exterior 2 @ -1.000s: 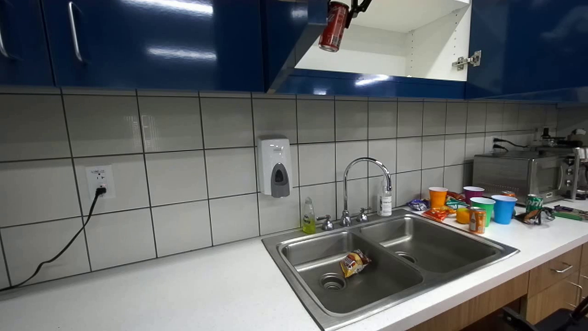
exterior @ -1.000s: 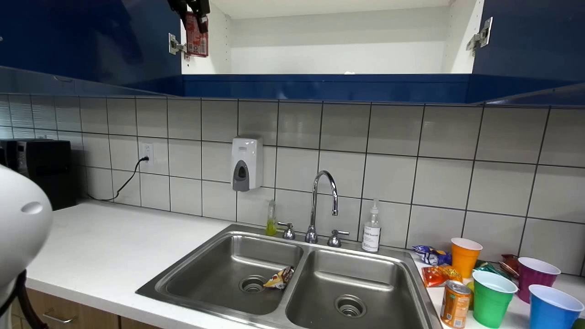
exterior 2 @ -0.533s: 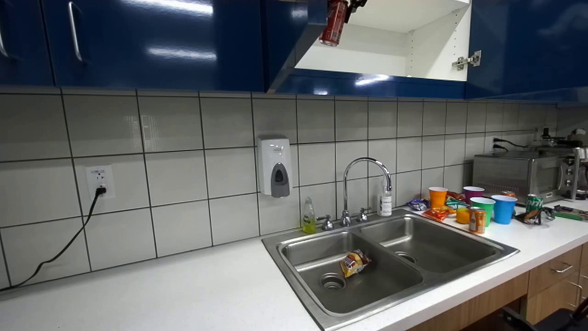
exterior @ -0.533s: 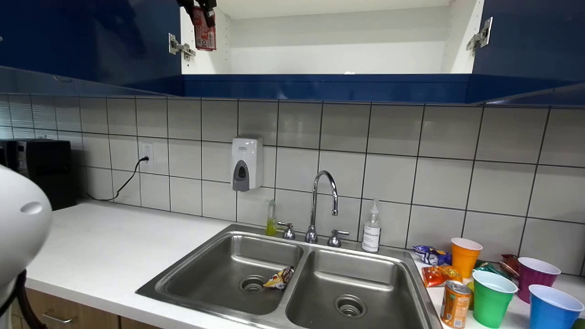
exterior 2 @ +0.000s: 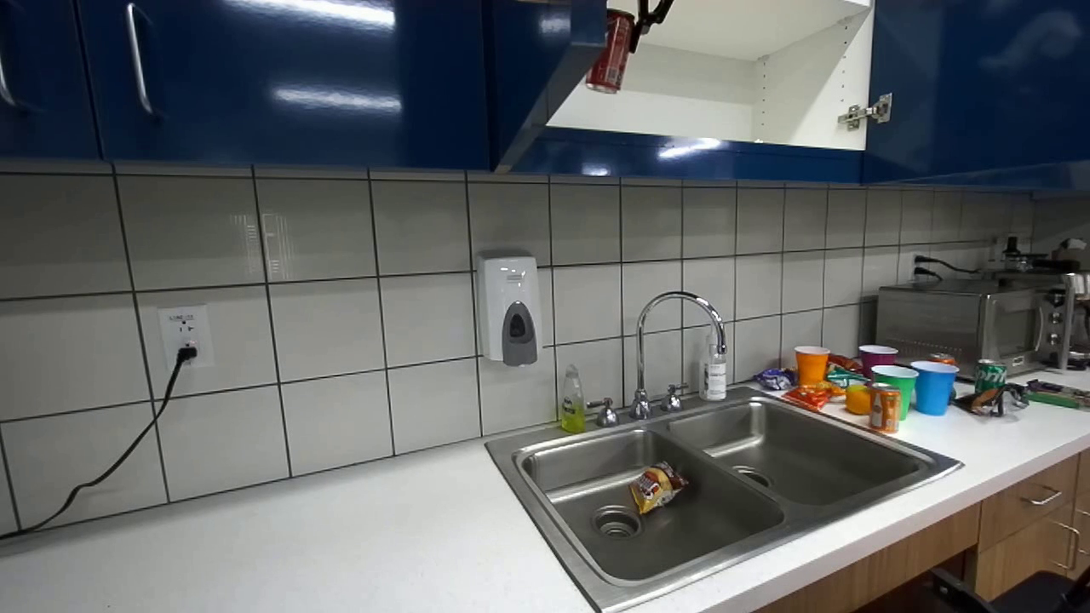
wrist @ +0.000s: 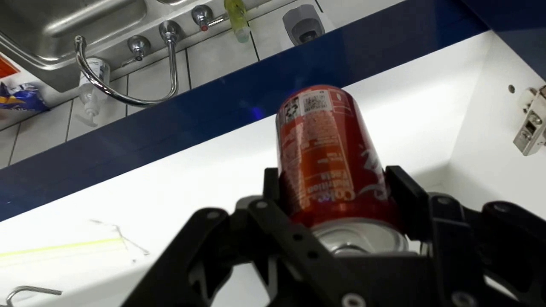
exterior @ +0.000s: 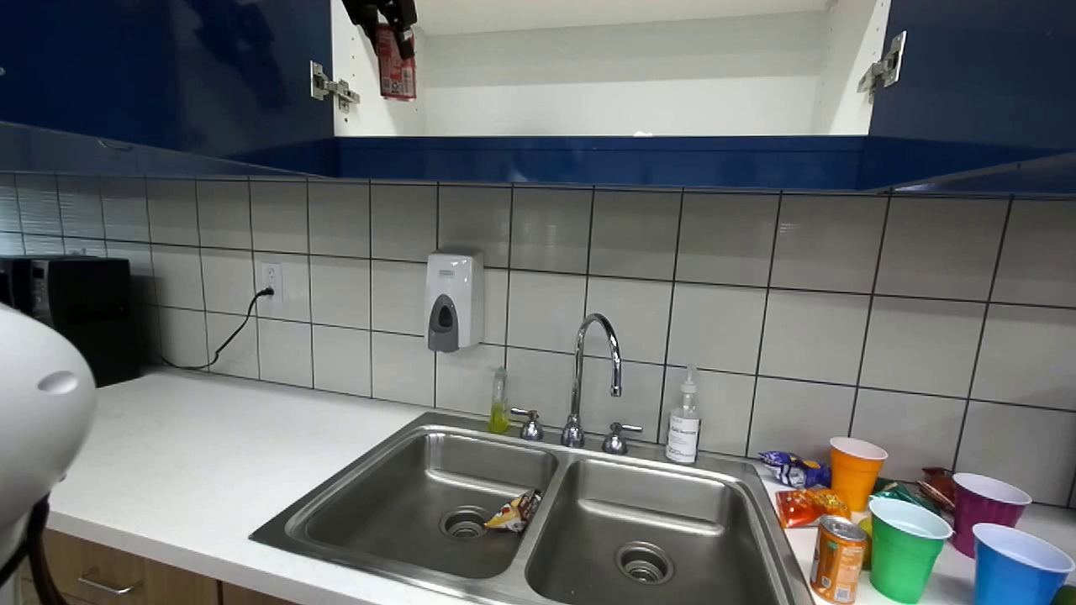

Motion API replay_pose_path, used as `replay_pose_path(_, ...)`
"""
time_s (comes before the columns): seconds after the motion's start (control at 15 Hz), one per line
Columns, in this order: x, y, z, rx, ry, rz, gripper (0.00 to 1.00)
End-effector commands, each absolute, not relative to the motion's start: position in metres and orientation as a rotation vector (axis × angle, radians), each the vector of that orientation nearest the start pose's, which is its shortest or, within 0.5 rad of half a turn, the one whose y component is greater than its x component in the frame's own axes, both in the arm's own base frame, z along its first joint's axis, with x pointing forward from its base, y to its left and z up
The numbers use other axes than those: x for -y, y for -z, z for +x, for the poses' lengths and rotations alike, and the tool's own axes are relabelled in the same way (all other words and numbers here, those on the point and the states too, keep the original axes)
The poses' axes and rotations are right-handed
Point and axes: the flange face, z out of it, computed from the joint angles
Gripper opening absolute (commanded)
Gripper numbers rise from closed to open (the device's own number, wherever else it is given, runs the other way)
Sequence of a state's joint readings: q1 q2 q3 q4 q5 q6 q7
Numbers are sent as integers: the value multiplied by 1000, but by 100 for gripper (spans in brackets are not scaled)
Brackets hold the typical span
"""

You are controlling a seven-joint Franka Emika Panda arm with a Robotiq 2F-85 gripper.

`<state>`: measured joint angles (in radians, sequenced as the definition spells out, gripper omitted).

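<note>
Right now I've got the black two-fingered gripper (wrist: 335, 187) clamped on a red cylindrical metal drink can (wrist: 328, 153), squeezing it from both sides. In both exterior views the can hangs slightly tilted, high up at the open white-lined cupboard (exterior: 630, 109); from where I sit, I can't tell whether it is past the glossy blue front rail (exterior: 588, 164). Below is a double-basin stainless-steel sink (exterior 2: 724, 466), with a crumpled yellow-and-brown snack bag (exterior 2: 657, 487) lying near a round metal drain (exterior 2: 616, 522).
</note>
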<state>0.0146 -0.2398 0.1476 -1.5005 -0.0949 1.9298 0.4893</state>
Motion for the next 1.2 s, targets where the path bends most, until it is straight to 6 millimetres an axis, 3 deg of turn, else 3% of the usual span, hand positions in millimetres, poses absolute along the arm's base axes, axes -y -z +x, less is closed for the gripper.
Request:
replay_pose_path(0.0,-87,-836,489,-516,1002,-2859,38)
replay_pose_path(1.13,-82,-820,539,-590,909,-2891,38)
